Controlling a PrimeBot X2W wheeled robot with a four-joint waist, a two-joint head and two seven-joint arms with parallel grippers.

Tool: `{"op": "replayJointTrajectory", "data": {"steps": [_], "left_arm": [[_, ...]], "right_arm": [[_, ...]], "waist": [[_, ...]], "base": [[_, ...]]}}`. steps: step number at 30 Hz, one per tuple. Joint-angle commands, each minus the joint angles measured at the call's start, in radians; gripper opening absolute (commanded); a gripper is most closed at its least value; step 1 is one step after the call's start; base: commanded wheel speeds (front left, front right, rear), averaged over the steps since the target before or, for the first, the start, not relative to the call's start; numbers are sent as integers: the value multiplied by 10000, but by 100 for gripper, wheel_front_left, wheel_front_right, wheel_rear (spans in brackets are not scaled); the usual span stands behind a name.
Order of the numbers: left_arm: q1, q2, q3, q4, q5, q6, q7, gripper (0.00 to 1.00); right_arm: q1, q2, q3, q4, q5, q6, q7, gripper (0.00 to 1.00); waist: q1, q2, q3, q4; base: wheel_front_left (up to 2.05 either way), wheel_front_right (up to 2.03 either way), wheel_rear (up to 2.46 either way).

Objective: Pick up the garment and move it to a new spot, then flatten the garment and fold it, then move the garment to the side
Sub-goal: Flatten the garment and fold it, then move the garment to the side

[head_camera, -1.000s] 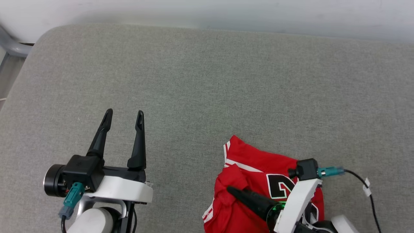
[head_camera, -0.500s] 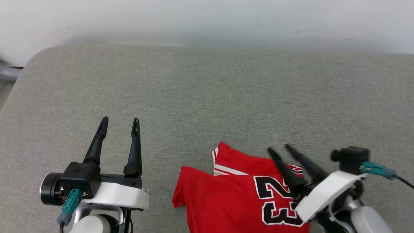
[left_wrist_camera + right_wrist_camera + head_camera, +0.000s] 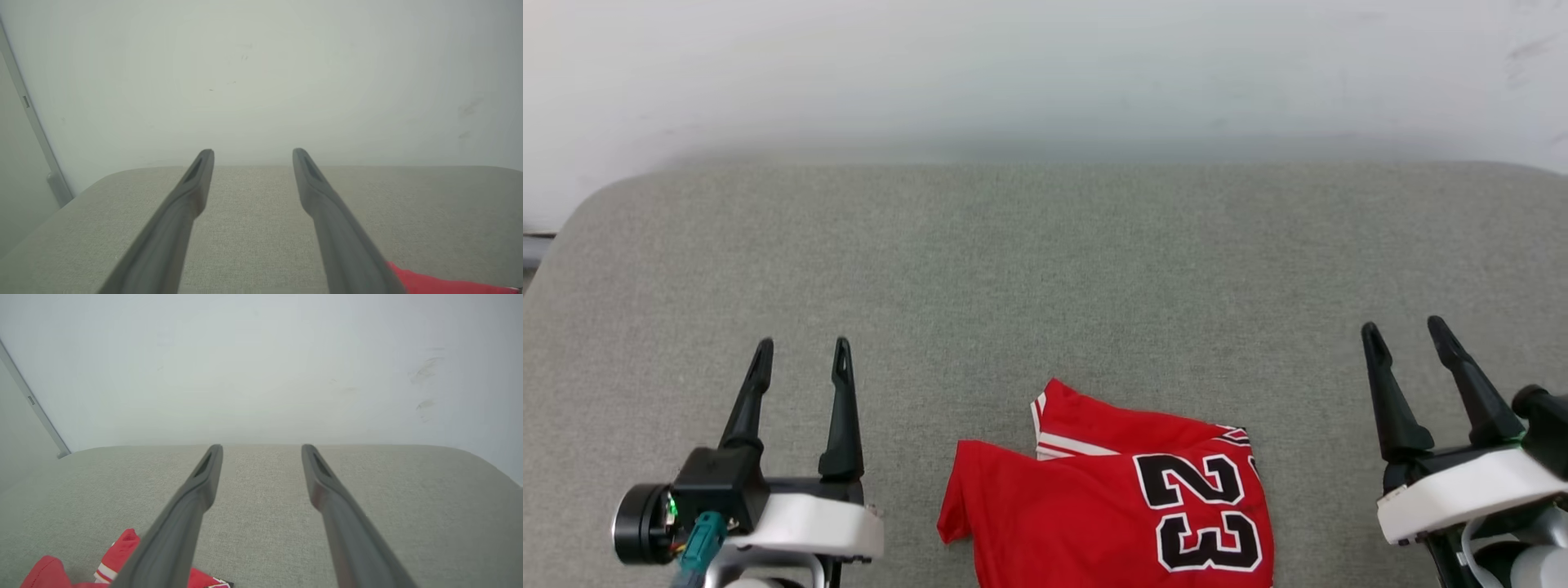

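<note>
garment: lower part cut off by the head view's bottom edge (the "23" just fits). Left wrist view gets a red sliver, rest out of frame. grey cushion: near edge and right end out of frame. right gripper wrist cropped at the picture's corner.

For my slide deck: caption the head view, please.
Red jersey lying on grey fabric surface between open left gripper and right gripper.

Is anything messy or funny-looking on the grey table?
Yes, the red shirt is untidy. It lies bunched and half folded at the near edge of the grey surface, with a striped sleeve poking out from behind and a corner jutting left. Nothing looks torn or spilled.
</note>
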Motion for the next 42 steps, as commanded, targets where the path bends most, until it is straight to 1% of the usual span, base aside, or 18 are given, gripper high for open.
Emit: {"op": "replayJointTrajectory", "data": {"steps": [1, 5, 7, 9, 14, 21, 26, 28, 30, 33, 36, 39, 42], "left_arm": [[308, -79, 100, 64, 148, -100, -68, 100], [616, -153, 211, 152, 322, -206, -59, 100], [863, -239, 286, 261, 481, -355, -57, 100], [932, -284, 321, 272, 534, -387, -58, 100], [1148, -504, 514, 389, 753, -629, -49, 100], [1187, -784, 842, 556, 879, -913, -52, 100], [1035, -943, 1062, 517, 1037, -1071, -50, 100], [958, -1011, 1144, 474, 1114, -1133, -50, 100], [857, -1120, 1211, 429, 1198, -1185, -50, 100], [699, -1261, 1281, 387, 1326, -1300, -51, 100], [531, -1427, 1338, 320, 1469, -1412, -51, 100], [404, -1548, 1434, 261, 1586, -1512, -51, 100], [233, -1702, 1511, 216, 1716, -1650, -51, 100]], "right_arm": [[257, 128, -153, -331, -216, -5, 127, 100], [620, 268, -308, -748, -484, -5, 412, 100], [976, 387, -437, -1141, -691, -5, 698, 100], [1096, 412, -477, -1277, -768, -5, 760, 100], [1478, 529, -627, -1747, -1001, -5, 1094, 100], [1644, 650, -716, -2086, -1044, -5, 1362, 100], [1630, 692, -807, -2174, -815, -5, 1720, 100], [1639, 573, -837, -2068, -574, -5, 2146, 100], [1687, 441, -829, -1865, -65, -5, 2853, 100], [1722, -29, -774, -1657, 681, -5, 3981, 100], [1950, -551, -673, -1371, 1441, -5, 5480, 100], [2061, -909, -416, -1249, 2166, -5, 6684, 100], [2051, -1141, -177, -1153, 2727, -5, 7344, 100]], "waist": [[1, 0, -258, -92], [1, 0, -459, -118], [1, 0, -549, -142], [1, 0, -574, -149], [1, 0, -622, -159], [1, 0, -563, -174], [1, 0, -393, -178], [1, 0, -314, -158], [1, 0, -221, -107], [1, 0, -65, 12], [1, 0, 123, 120], [1, 0, 339, 240], [1, 0, 595, 384]], "base": [[0, 0, 0], [0, 0, 0], [0, 0, 0], [0, 0, 0], [0, 0, 0], [0, 0, 0], [0, 0, 0], [0, 0, 0], [0, 0, 0], [0, 0, 0], [0, 0, 0], [0, 0, 0], [0, 0, 0]]}}
